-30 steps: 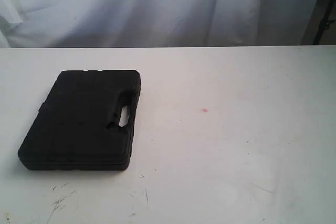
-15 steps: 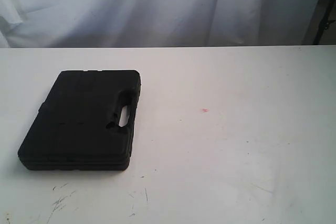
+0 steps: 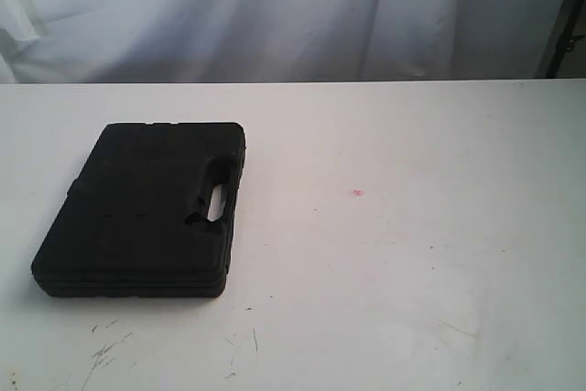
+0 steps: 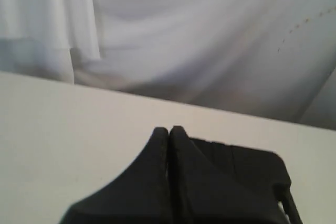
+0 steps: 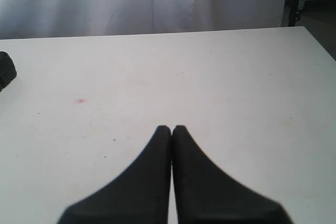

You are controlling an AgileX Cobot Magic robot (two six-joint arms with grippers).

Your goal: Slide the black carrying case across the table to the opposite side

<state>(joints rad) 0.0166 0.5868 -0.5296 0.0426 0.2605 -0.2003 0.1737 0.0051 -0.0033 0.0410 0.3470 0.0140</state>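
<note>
The black carrying case [image 3: 142, 212] lies flat on the white table [image 3: 430, 299], well to the left of the red spot [image 3: 357, 192], its handle edge facing that spot. The left gripper [image 4: 169, 130] and right gripper [image 5: 171, 128] both have their tips pressed together and hold nothing. An off-centre push would likely spin the case instead of sliding it.

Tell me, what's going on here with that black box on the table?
Nothing is touching it right now. The black carrying case lies flat on the left part of the white table, not yet slid across. Neither robot arm shows in the wide view. The left pincer is shut and empty, pointed toward the case; the right pincer, also shut and empty, faces bare tabletop.
</note>
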